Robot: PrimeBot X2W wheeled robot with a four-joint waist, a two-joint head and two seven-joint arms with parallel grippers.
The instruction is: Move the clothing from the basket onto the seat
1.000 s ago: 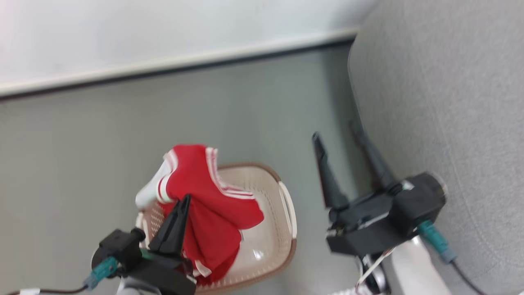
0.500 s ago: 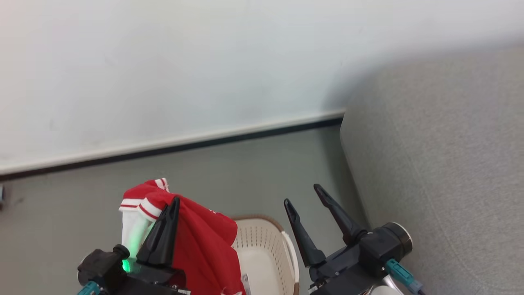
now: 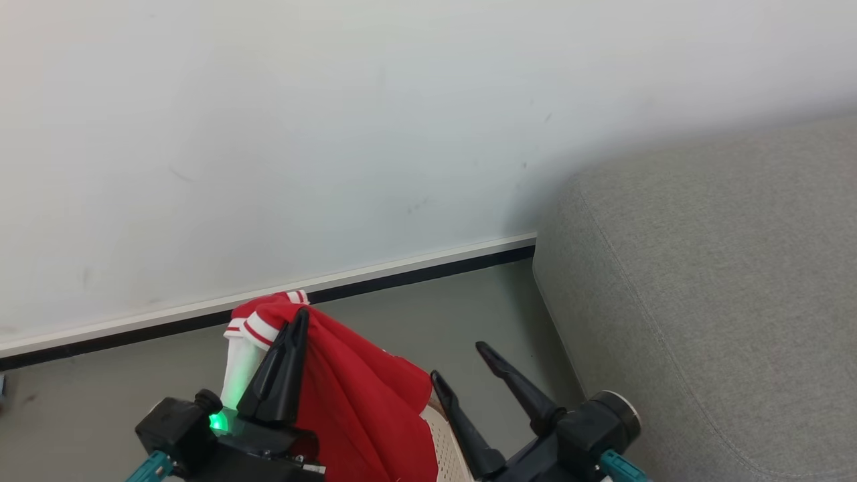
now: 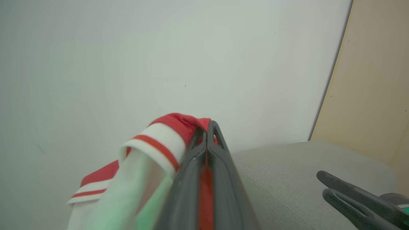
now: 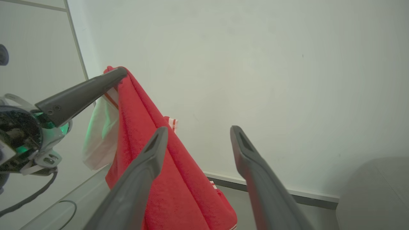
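Grips the clothing (image 3: 361,402) in the left gripper (image 3: 302,316), both dark fingers (image 3: 278,375) pressed tight together on a fold of red cloth beside the striped cuff (image 3: 258,328). Holds it high against the white wall (image 3: 335,134), draped down from the fingertips over the far right corner of the basket (image 3: 447,445), seen as just a sliver of holed cream plastic at the bottom of the head view. Keeps the right gripper (image 3: 457,360) spread wide and empty, just beside the hanging cloth, between it and the seat (image 3: 723,301).

Differs from a second ago chiefly in outlook: looks up now, head camera raised, taking in far more wall and the rounded end of the grey-green seat, where before looked down into the basket's open mouth. Shows the same pinch throughout, same cuff at the tip, and the right jaws just as wide.

Suggests a body straightening up from the basket with the garment lifted out, though cannot tell whether the lowest hem is quite clear of the rim. Puts the task, on this reading, past the pick and into the carry, with a swing to the right over the seat's edge and a release onto the cushion not yet done. Leaves open whether more garments lie in the basket, with its inside hidden.
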